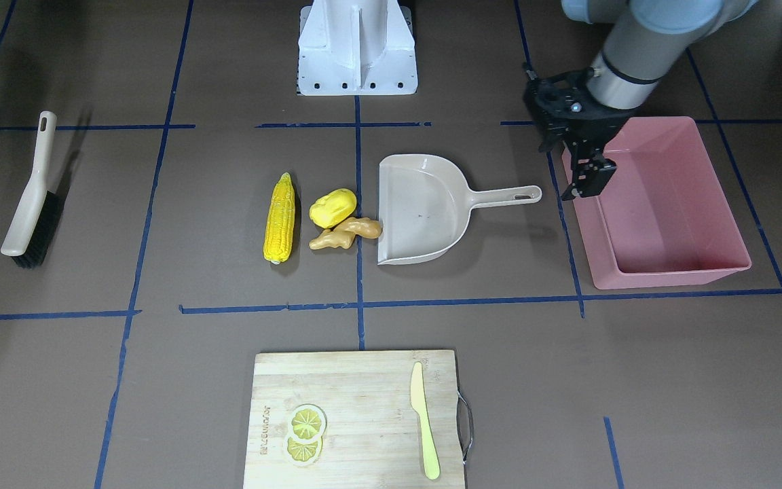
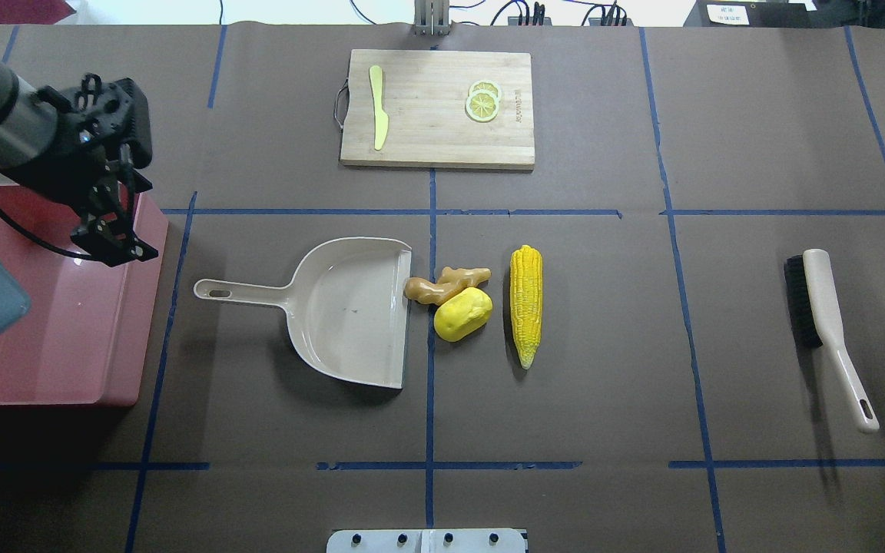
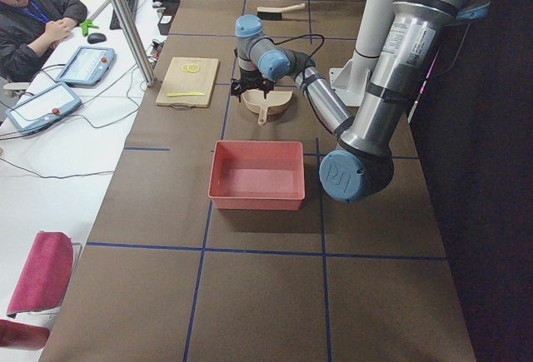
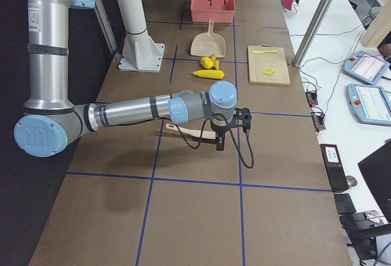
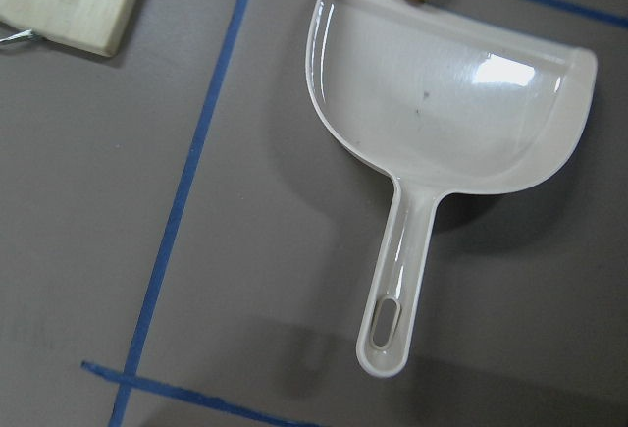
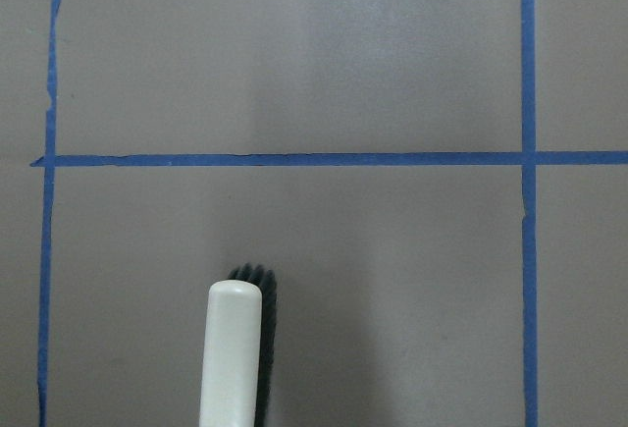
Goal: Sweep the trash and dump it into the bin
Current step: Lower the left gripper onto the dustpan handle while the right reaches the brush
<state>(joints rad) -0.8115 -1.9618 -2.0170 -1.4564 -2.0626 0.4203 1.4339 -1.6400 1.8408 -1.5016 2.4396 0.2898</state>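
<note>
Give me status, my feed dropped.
Left gripper empty over bin edge. Right gripper out of main views. Trash unswept beside dustpan. Brush untouched.

Left arm: enters the overhead view from the left edge, grey forearm angled down toward the table.
Left gripper [image 2: 114, 238]: black, two-fingered, pointing down, fingers wide apart with nothing between them.
Right arm: seen only in the right-side view, stretched out low and level.
Right gripper [image 4: 220, 144]: black, pointing down; fingers wide apart.
</note>
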